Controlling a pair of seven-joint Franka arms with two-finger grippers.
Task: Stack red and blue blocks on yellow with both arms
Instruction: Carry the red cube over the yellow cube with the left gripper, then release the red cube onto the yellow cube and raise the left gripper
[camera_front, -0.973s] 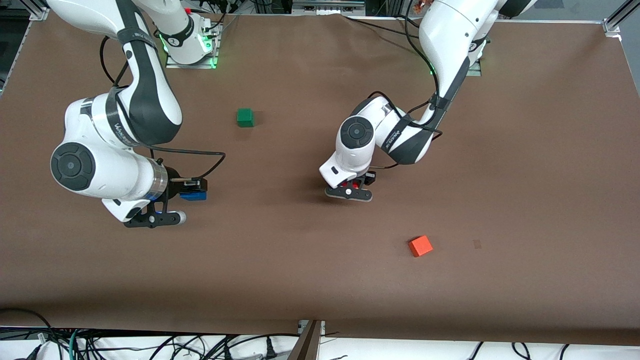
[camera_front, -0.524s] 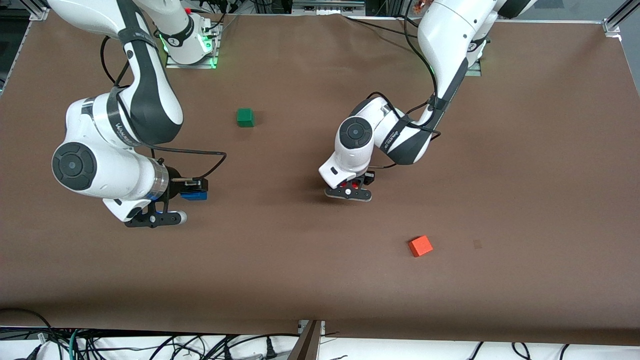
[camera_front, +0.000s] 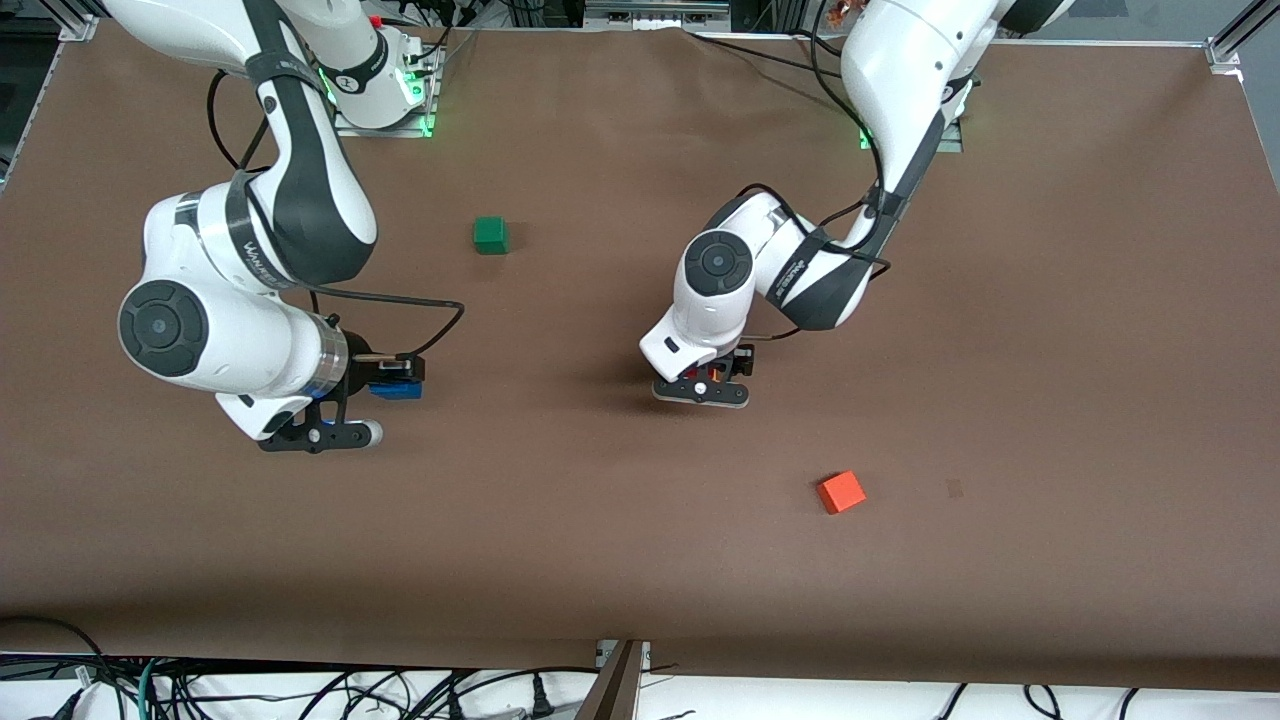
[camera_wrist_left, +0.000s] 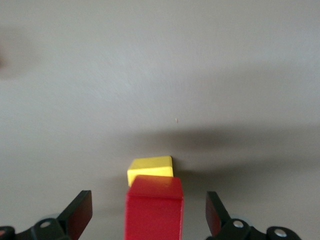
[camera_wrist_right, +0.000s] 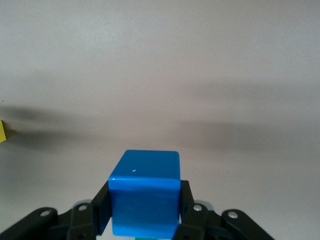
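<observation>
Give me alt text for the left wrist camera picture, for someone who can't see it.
A red cube sits on top of a yellow cube on a plain table surface. The left hand is open, its black fingers spread wide on either side of the red cube without touching it.

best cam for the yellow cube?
Left wrist view: the yellow cube shows plainly on the table, under the red cube, between the left gripper's open fingers. Right wrist view catches only a yellow sliver at its edge. Front view: hidden under the left gripper.
</observation>
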